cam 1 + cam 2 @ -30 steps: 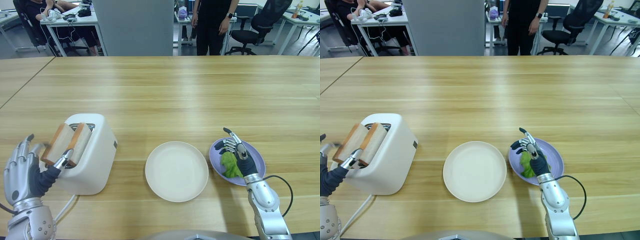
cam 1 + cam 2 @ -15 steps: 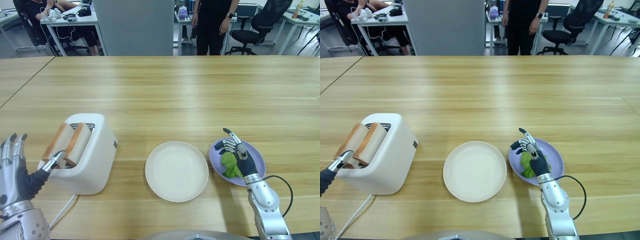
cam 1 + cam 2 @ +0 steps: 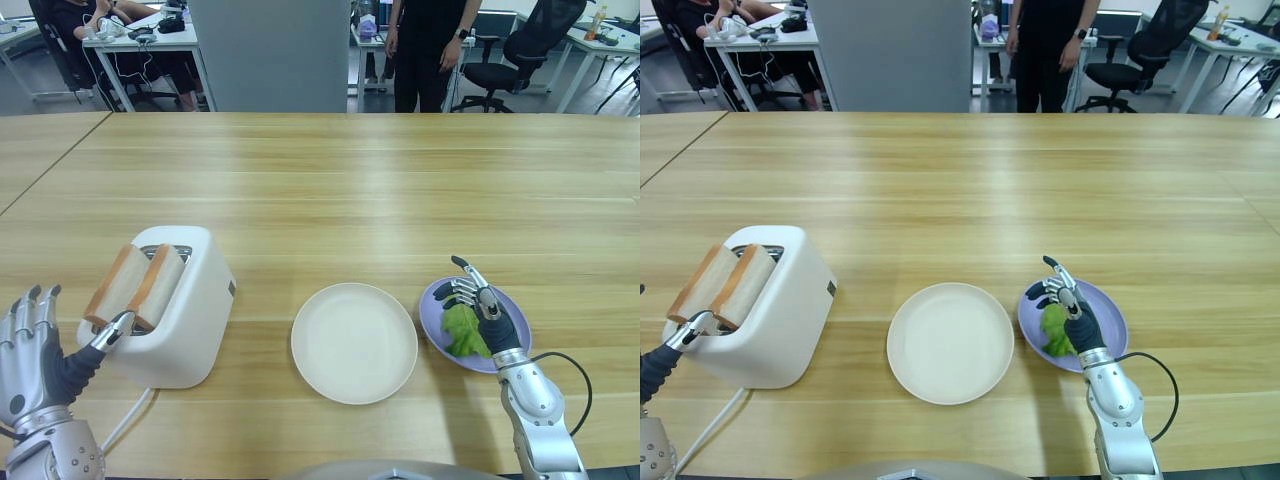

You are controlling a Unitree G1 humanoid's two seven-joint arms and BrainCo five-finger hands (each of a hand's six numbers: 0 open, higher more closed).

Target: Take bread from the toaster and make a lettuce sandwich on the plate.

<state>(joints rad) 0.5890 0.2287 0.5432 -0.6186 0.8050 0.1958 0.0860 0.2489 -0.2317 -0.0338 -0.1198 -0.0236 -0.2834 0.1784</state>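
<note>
The robot's left hand (image 3: 38,358) has stayed in roughly the same place since a second ago, when it was beside the bread with its thumb against the slices. Over the last half second it has barely shifted. The right hand (image 3: 486,312) has hardly moved in that time.

The left hand now stands at the table's near edge, left of the white rounded toaster (image 3: 192,318). Its fingers are straight, spread and pointing upward, and it holds nothing. Its thumb stretches towards the toaster, with the tip at the lower near corner of the bread. Whether it touches the bread cannot be told.

The two tan-crusted slices of bread (image 3: 135,284) are in the toaster's top slots, side by side and leaning towards the left hand. The toaster's white cable (image 3: 126,420) trails off towards the near edge.

The round cream plate (image 3: 354,342) lies flat on the light wooden table (image 3: 350,190), between the toaster and the small purple plate (image 3: 1112,318), and nothing lies on it. The green lettuce leaf (image 3: 462,331) lies on the purple plate, and the right hand is over that plate, well above the leaf. This hand does not have hold of the lettuce.
</note>
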